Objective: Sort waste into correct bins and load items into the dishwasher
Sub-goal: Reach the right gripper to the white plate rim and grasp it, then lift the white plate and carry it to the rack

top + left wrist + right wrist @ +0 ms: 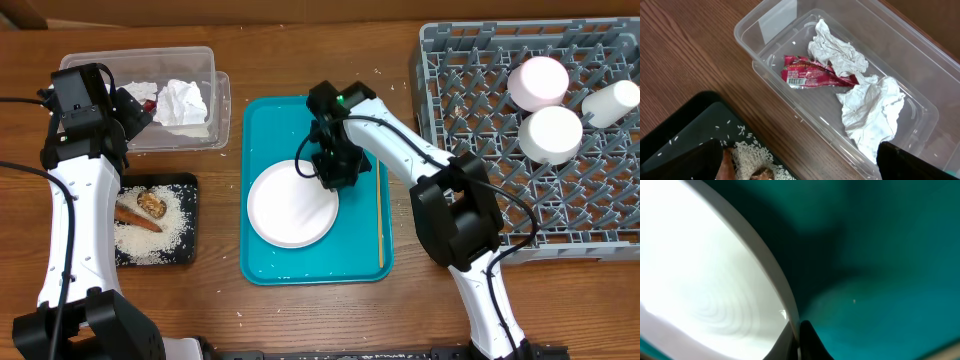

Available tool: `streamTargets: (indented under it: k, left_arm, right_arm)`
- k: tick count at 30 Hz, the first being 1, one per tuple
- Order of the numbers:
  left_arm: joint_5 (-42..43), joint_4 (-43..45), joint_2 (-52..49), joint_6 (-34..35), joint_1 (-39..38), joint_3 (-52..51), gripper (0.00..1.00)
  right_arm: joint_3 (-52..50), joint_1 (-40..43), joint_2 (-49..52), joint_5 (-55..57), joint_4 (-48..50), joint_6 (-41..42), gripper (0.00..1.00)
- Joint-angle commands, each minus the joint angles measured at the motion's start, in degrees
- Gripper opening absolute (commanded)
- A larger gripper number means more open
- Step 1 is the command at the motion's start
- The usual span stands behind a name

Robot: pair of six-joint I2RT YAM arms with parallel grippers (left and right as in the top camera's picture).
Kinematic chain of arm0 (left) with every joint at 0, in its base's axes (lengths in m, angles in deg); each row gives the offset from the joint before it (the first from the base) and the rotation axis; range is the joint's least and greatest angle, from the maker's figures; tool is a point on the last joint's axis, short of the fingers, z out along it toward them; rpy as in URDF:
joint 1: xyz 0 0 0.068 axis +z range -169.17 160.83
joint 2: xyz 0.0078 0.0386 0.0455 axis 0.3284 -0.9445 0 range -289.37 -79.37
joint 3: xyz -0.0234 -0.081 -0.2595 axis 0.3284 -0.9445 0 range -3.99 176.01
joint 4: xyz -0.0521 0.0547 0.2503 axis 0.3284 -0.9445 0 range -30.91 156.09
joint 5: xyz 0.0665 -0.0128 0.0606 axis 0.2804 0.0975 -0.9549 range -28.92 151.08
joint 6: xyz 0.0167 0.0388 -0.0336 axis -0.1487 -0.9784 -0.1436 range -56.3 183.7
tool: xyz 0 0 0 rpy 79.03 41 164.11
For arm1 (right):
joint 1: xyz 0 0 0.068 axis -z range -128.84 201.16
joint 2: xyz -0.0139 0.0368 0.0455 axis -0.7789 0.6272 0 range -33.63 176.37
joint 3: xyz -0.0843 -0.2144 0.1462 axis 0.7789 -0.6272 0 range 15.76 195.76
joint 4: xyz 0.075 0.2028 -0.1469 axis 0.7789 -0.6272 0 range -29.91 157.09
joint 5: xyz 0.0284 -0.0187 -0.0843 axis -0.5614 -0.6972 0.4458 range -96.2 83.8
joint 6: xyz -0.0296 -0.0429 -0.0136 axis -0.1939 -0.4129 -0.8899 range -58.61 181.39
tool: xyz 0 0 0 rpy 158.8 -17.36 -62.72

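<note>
The large white plate (290, 205) lies on the teal tray (300, 125). My right gripper (330, 172) is shut on the plate's upper right rim. In the right wrist view its fingertips (807, 337) pinch the rim of the plate (700, 280). My left gripper (135, 108) hangs open over the clear tub (220, 100), with nothing between its fingers (920, 162). Crumpled napkins (872, 110) and a red wrapper (812, 77) lie in the tub. The black tray (190, 250) holds rice (160, 235), a carrot stick (135, 215) and a brown lump (150, 203).
The grey dish rack (480, 100) at the right holds two upturned bowls (538, 82) (555, 133) and a cup (610, 102). A thin wooden stick (379, 215) lies along the teal tray's right side. Loose rice grains dot the table.
</note>
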Motion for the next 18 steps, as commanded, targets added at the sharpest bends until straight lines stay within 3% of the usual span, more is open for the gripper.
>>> streamTargets:
  k: [1,5,10,18]
  left_arm:
    - [0.04,0.02,-0.50,1.01,-0.02,0.37,1.00]
    - [0.02,0.02,-0.50,0.98,-0.02,0.37,1.00]
    - [0.04,0.02,-0.50,0.98,-0.02,0.37,1.00]
    - [0.02,0.02,-0.50,0.98,-0.02,0.37,1.00]
  right_arm:
    - [9.38,2.27,-0.37,1.42,-3.19,1.49,0.04]
    - [22.03,6.69,-0.79,9.16,-10.38,3.19,0.04]
    - [36.63,13.40,-0.87,27.41,-19.08,8.68,0.04]
    - [40.65,24.48,-1.73,46.38,-17.79,15.93,0.04]
